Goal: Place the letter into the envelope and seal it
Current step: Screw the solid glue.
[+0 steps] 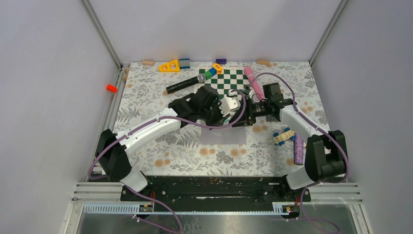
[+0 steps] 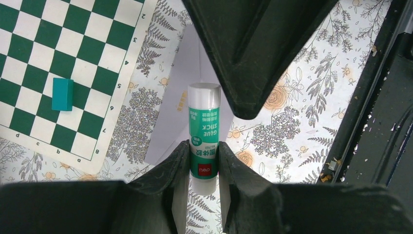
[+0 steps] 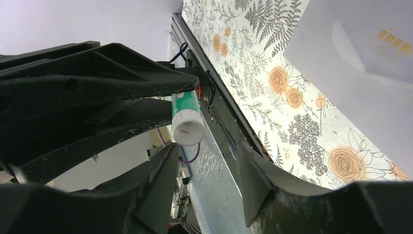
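Observation:
My left gripper (image 2: 203, 146) is shut on a green and white glue stick (image 2: 204, 127), which it holds above the floral table. The stick's white cap end (image 3: 187, 126) points at my right gripper (image 3: 207, 170), whose jaws stand apart with nothing between them; the cap sits just beyond the fingertips, close to the left finger (image 3: 163, 168). In the top view both grippers, left (image 1: 220, 110) and right (image 1: 246, 109), meet at mid-table over the light grey envelope (image 1: 223, 135). The envelope (image 2: 175, 114) lies flat under the stick and also shows as envelope (image 3: 360, 83). The letter is hidden.
A green chessboard (image 1: 229, 80) lies behind the grippers with a teal block (image 2: 62, 93) on it. A black microphone (image 1: 185, 84) and pink tube (image 1: 252, 78) flank it. A toy car (image 1: 284, 136) and purple block (image 1: 298, 150) sit right of the envelope.

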